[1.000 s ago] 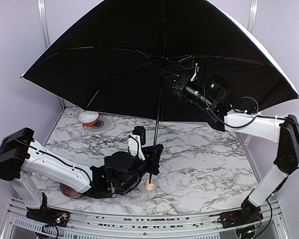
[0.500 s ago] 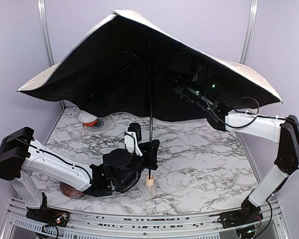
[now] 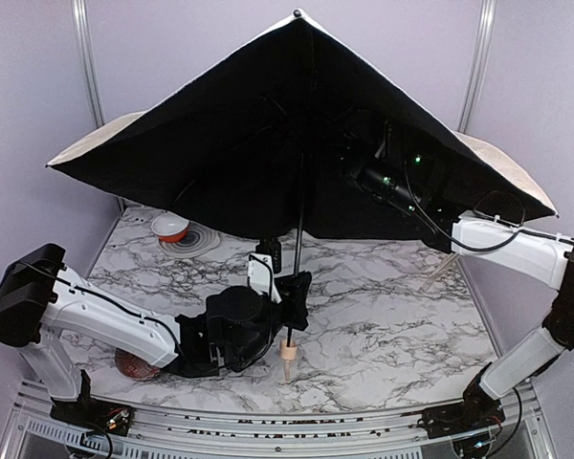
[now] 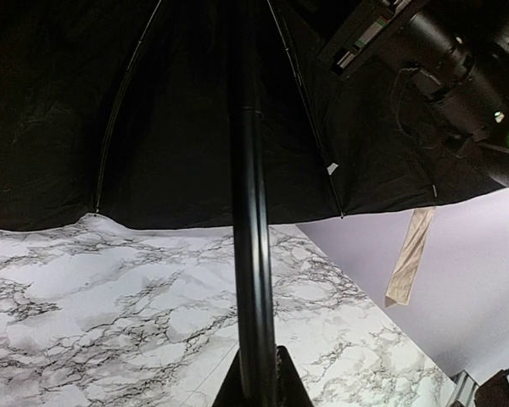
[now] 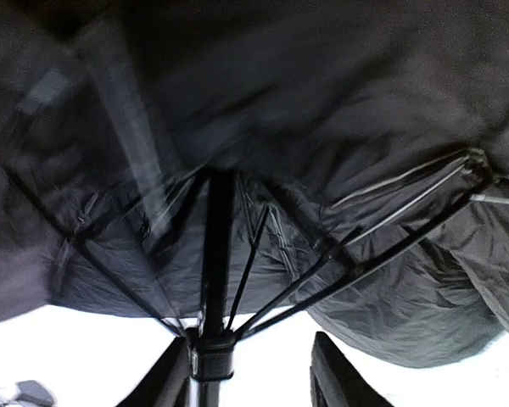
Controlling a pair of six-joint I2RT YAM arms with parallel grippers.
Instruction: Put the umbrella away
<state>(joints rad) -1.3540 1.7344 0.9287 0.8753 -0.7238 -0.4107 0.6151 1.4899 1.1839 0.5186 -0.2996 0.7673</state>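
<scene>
Umbrella (image 3: 220,143) half-open, upright — left gripper (image 3: 293,289) clamps shaft (image 4: 253,212); right gripper (image 5: 250,343) jaws spread by runner (image 5: 212,360).

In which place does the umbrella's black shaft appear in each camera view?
Top external: shaft upright at centre, under the canopy, above the pale handle.
Left wrist: shaft runs up the picture's middle.
Right wrist: shaft, blurred, left of centre, above the hub.
Shared landmark: the canopy's black underside.
</scene>
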